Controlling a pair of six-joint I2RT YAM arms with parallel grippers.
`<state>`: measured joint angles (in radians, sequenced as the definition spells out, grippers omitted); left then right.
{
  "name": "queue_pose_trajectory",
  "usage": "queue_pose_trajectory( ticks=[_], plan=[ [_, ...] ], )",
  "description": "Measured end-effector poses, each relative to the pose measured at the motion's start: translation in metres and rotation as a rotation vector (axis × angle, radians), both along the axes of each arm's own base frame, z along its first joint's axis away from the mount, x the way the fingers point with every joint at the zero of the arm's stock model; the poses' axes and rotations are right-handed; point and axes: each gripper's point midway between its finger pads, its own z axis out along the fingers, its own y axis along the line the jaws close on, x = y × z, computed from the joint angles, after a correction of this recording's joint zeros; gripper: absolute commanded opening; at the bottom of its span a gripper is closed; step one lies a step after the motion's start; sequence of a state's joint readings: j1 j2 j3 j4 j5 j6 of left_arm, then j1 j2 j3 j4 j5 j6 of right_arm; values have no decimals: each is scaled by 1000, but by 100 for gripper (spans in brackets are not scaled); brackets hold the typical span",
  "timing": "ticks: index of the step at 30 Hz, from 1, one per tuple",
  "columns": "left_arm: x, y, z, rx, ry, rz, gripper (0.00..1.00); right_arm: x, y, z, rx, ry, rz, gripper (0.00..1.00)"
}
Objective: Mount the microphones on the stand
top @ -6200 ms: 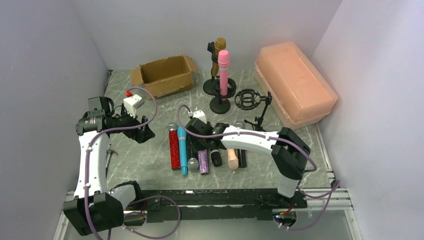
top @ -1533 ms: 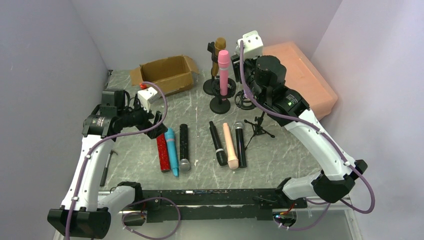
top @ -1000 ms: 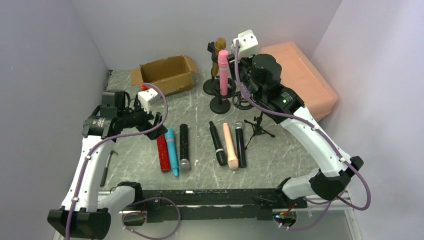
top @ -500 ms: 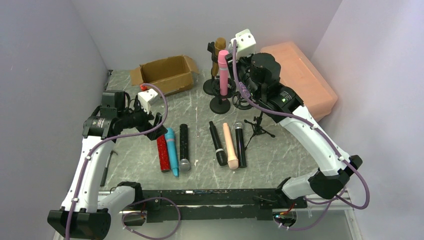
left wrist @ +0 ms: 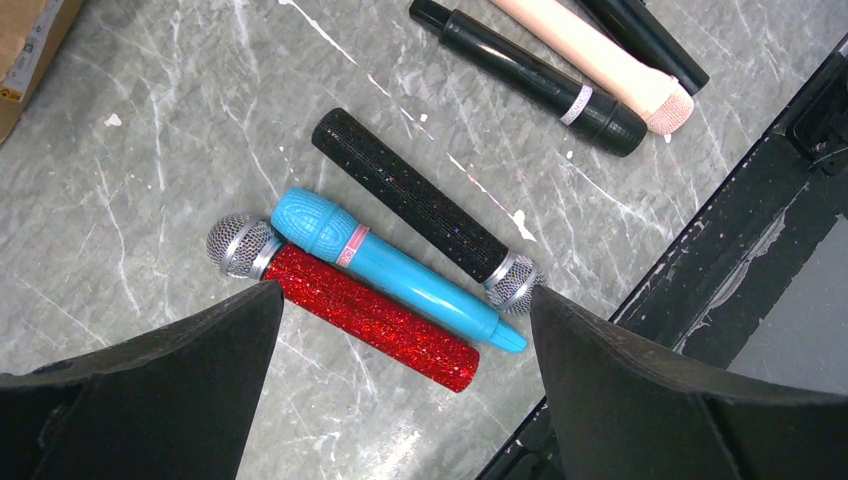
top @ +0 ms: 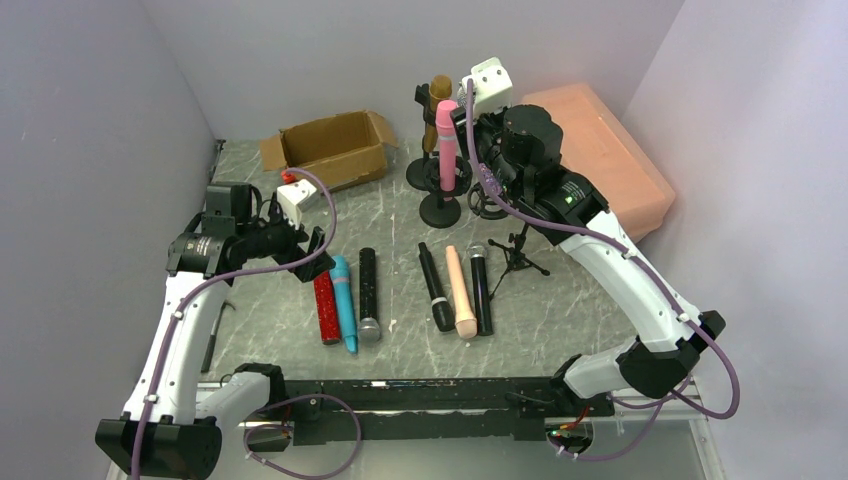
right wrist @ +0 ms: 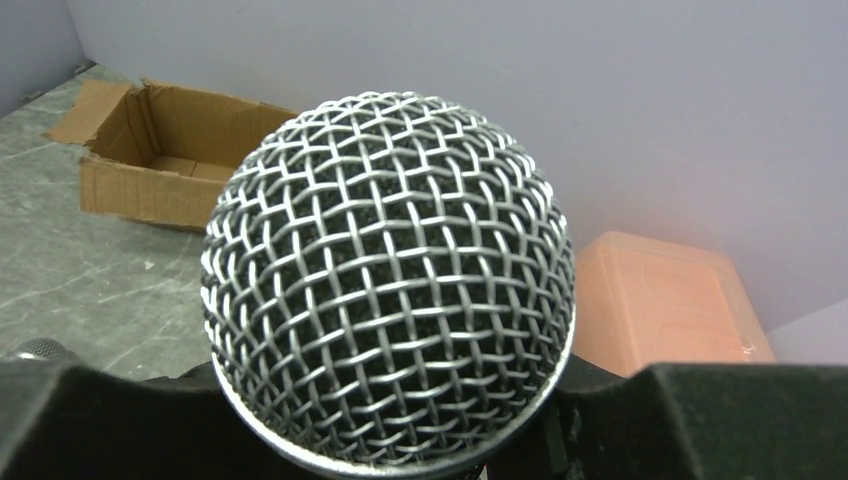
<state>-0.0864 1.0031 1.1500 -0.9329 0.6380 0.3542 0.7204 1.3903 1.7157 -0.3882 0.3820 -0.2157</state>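
Nearest us, six microphones lie flat on the counter (top: pixel 275 325) in two groups of three: red glitter microphone (left wrist: pixel 370 318) touching blue microphone (left wrist: pixel 400 272), with black glitter microphone (left wrist: pixel 410 195) close beside them on the right, then black microphone (top: pixel 435 287), peach microphone (top: pixel 461 292) and second black microphone (top: pixel 481 292) apart to the right. None of these six is on a stand yet. The left gripper (top: pixel 312 256) hovers well above the red and blue pair, jaws spread wide, grasping nothing. Further back a tripod stand (top: pixel 518 255) sits behind the right group, its upper part hidden by the right arm. Beyond it we see two round-base stands: pink microphone (top: pixel 446 135) upright in the front stand (top: pixel 440 210) and gold microphone (top: pixel 438 100) upright in the rear stand (top: pixel 420 175), so we count those two as done. The right gripper (right wrist: pixel 420 385) is up beside the pink microphone's head, clenched on a mesh-headed microphone (right wrist: pixel 388 270) held head up; its body colour is hidden. We judge this one is on its way to the tripod stand, not seated yet. Far back are a cardboard box (top: pixel 330 150) on the left and a peach bin (top: pixel 600 150) on the right. We tally two mounted, one in hand, six left; whether there are stands for all we cannot tell
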Motion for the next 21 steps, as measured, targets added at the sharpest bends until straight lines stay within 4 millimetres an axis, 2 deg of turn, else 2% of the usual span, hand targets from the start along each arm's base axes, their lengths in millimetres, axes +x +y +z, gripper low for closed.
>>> queue_pose_trajectory(
  ticks=[21],
  plan=[
    [-1,0,2,2,-10,-1,99,1,1,-6,-1,-3,-1,0]
  ],
)
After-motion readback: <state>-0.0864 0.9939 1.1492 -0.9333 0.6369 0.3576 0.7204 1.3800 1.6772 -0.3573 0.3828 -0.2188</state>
